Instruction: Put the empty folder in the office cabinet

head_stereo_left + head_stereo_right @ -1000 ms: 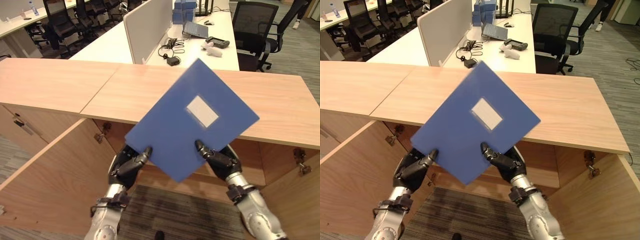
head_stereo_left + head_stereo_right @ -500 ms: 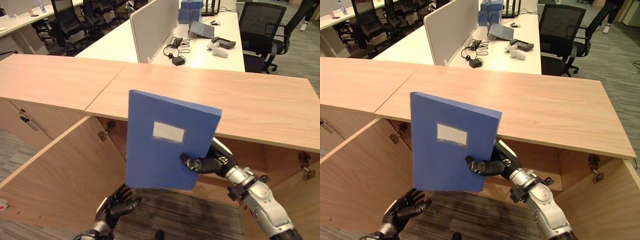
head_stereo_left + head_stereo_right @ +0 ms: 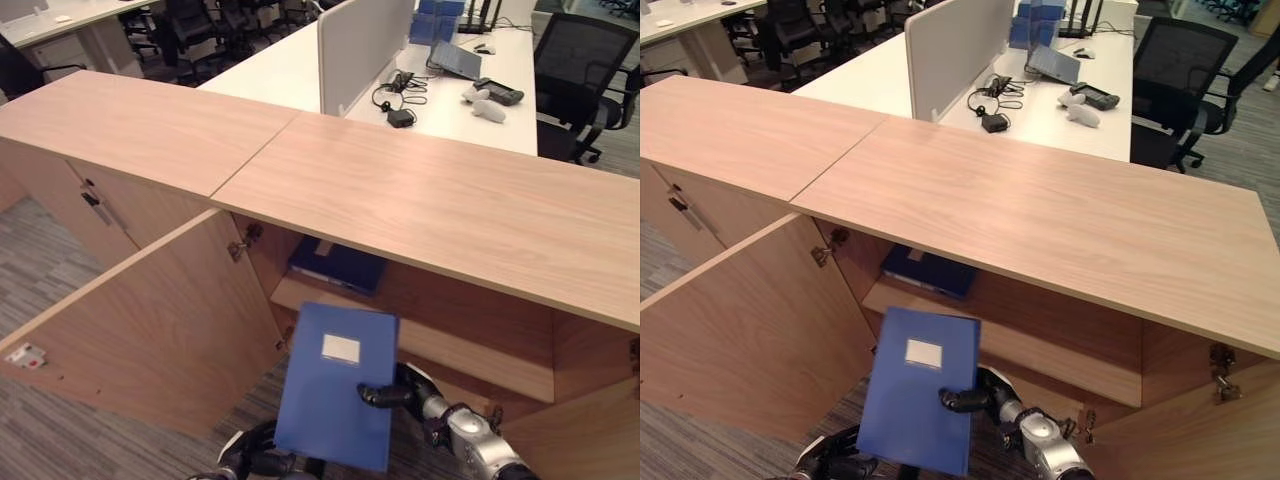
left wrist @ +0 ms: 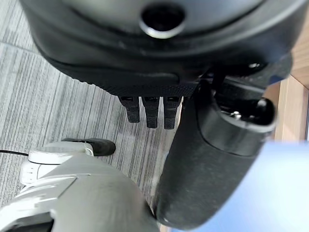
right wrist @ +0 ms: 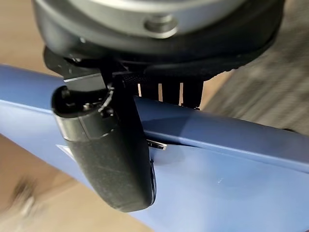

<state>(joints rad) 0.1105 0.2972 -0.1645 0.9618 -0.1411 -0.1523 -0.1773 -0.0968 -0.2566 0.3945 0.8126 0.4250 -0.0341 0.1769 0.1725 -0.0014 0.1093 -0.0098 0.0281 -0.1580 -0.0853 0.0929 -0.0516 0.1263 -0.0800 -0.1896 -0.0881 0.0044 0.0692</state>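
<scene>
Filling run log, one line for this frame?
right hand: pinching blue folder | folder: upright before open cabinet, not shelved | left hand: low, behind folder

A second ago both hands held the blue folder (image 3: 337, 385) tilted, high before the cabinet top (image 3: 450, 205); now the right hand (image 3: 392, 393) alone pinches it — thumb across the cover, upright, low before the open cabinet. The left hand (image 3: 252, 460) has let go and dropped below the folder's lower edge. The camera has shifted too — a dark folder on the inner shelf (image 3: 338, 266) has come into sight.
</scene>
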